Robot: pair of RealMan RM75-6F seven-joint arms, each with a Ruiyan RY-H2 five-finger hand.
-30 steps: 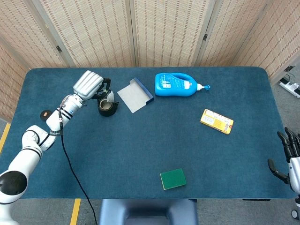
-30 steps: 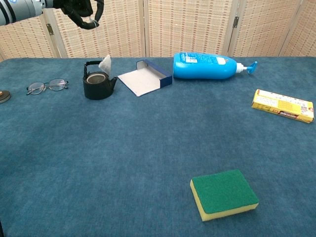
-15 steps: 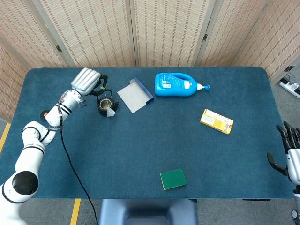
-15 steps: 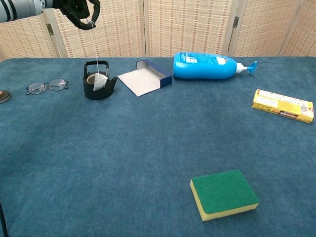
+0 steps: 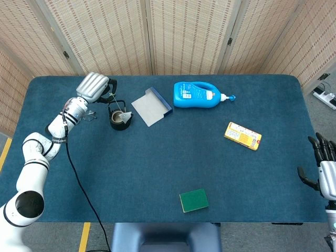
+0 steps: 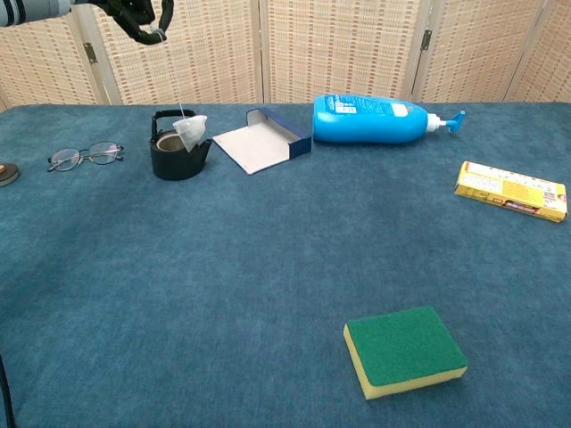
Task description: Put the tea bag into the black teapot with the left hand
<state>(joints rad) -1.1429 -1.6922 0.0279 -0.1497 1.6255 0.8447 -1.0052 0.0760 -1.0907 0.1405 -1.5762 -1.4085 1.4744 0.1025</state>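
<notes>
The black teapot (image 5: 119,119) (image 6: 177,154) stands at the table's back left, lid off. A white tea bag (image 6: 190,131) (image 5: 126,115) hangs on a thin string at the pot's right rim; whether it touches the rim I cannot tell. My left hand (image 5: 93,86) (image 6: 139,14) is high above and to the left of the pot, pinching the top of the string. My right hand (image 5: 321,167) hangs past the table's right edge, fingers apart, holding nothing.
Glasses (image 6: 85,156) and a small brown disc (image 6: 6,173) lie left of the pot. An open blue-and-white box (image 6: 263,143) sits right of it, then a blue detergent bottle (image 6: 379,119). A yellow box (image 6: 510,191) lies right, a green sponge (image 6: 404,350) in front.
My left hand has moved left and back, keeping the string. The tea bag swung down in front of the pot, then rose to its right rim.
</notes>
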